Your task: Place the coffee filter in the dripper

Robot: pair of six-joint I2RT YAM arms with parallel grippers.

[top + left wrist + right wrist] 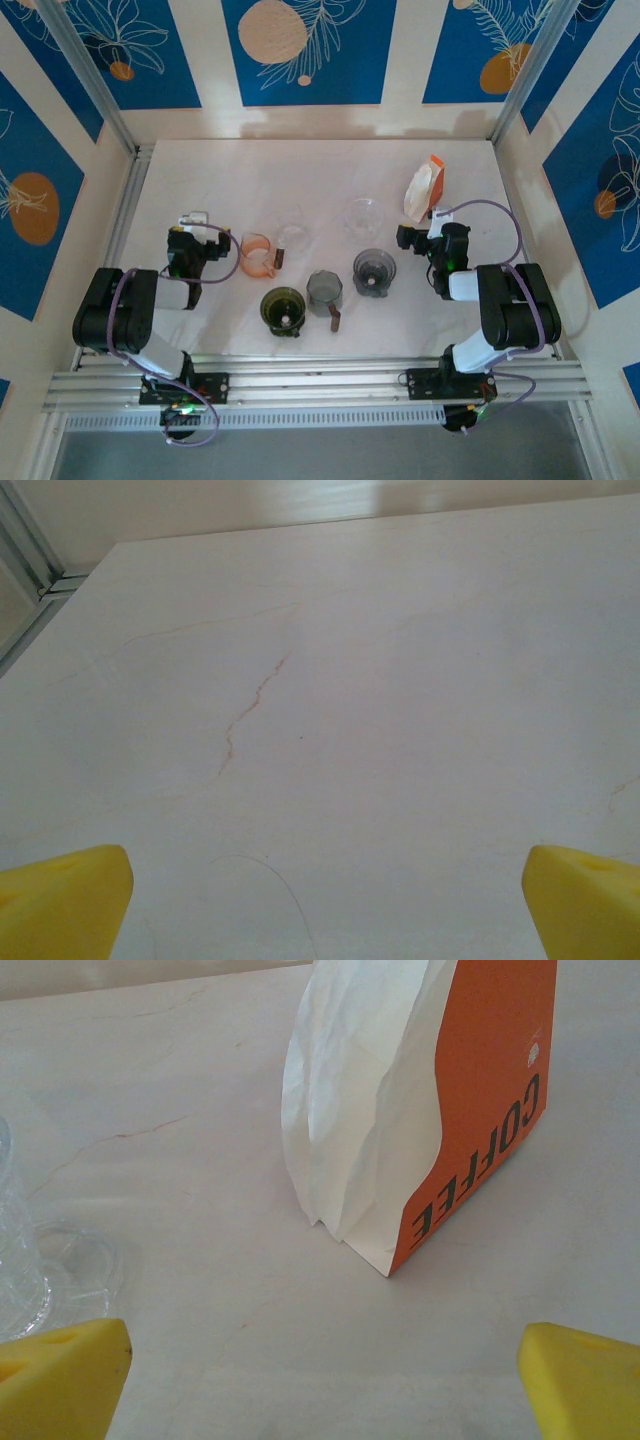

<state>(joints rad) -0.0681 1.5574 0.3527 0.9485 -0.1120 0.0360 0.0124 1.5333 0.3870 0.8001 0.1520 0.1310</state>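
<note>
While the right gripper (320, 1365) hangs low over the bench (200, 1160) with its yellow fingers (70, 1370) spread wide and empty, the coffee filter pack (400, 1110) stands upright just ahead of it and slightly to its right. White paper filters fan out along the pack's near edge, and an orange cover printed COFFEE runs down the side. Bare bench lies between the fingertips and the foot of the pack. Off this gripper's left finger a clear glass vessel (25, 1250) sits apart from the pack, with open surface between them.

Seen from above, the right-hand wall runs near the right gripper's outer side. A smoky dark dripper (374, 272) sits to its left and slightly behind it.

The left gripper (325, 880) is likewise released and empty, with a wide stretch of bare veined bench ahead of it. An aluminium frame rail (30, 570) marks the edge far ahead to its left. To its right stands an orange cup (257, 255). A green dripper (283, 310) and a grey jug (325, 292) sit further right and back towards the arm bases.
</note>
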